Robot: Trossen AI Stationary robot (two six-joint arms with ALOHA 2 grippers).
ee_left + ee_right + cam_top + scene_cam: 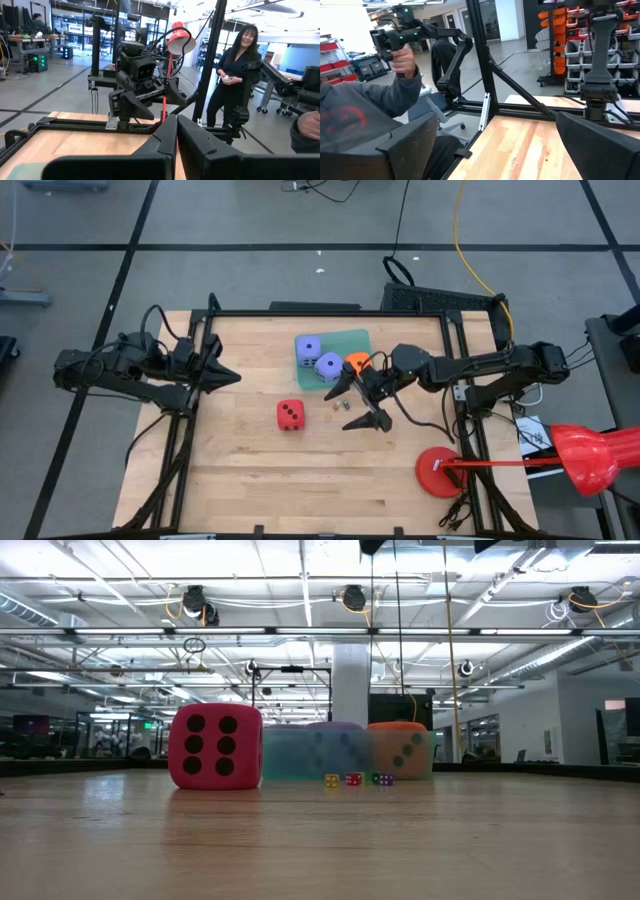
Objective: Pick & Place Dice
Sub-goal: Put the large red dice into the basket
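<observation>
- Red soft cube die [215, 747], nearest the low camera, sat alone on the bare wooden table [250, 470], six dark pips showing.
- Two purple-blue dice [318, 357] and an orange die [356, 363] rested on a green tray [352, 339].
- Right gripper [360, 402] hung wide open just beside the tray.
- Left gripper [228, 377] waited closed at the table's left edge.
- Probably light and squashy, the red die would suit a grip across opposite faces.
</observation>
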